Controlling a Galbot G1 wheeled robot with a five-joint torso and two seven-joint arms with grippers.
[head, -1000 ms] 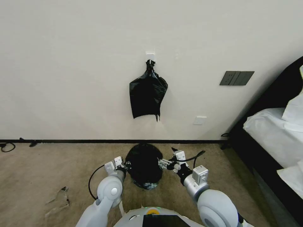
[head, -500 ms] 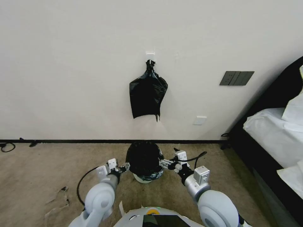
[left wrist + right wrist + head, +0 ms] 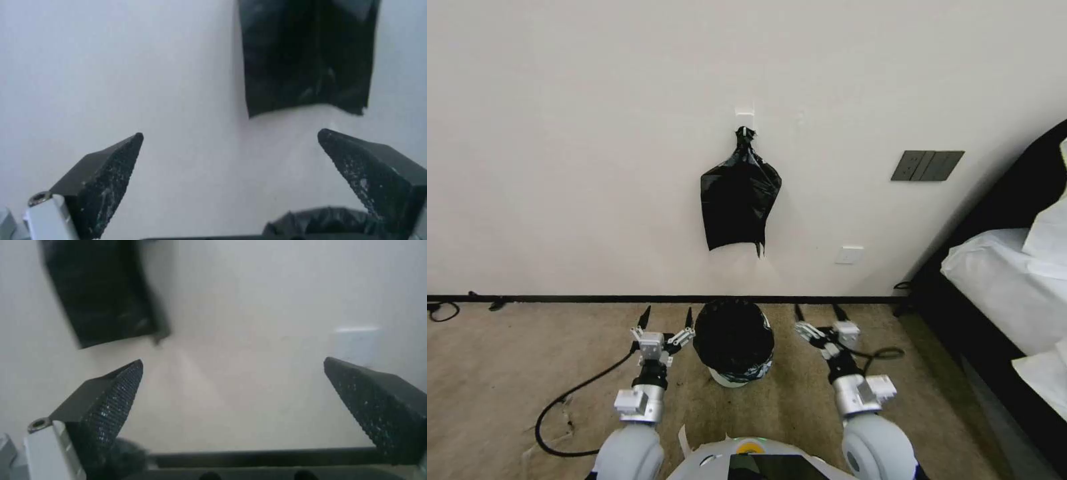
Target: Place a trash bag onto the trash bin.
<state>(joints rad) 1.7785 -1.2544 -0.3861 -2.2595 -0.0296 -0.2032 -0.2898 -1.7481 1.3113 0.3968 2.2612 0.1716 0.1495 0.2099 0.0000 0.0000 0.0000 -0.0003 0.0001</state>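
The glossy black trash bag is draped over the top of the cream-white trash bin, which stands on the carpet by the wall; only the bin's lower part shows below the plastic. My left gripper is open just left of the bin and apart from it, pointing at the wall. My right gripper is open on the bin's right, also apart from it. The left wrist view has the open left gripper with the trash bag beside one finger. The right gripper holds nothing.
A flatter black bag bunch hangs by its knotted neck from a wall hook above the bin. A bed stands at the right. The wall carries a switch panel and an outlet. A black cable loops on the carpet.
Both grippers have let go of the trash bag, opened, drawn back from the bin's sides and turned toward the wall. The bag stays over the bin's rim.
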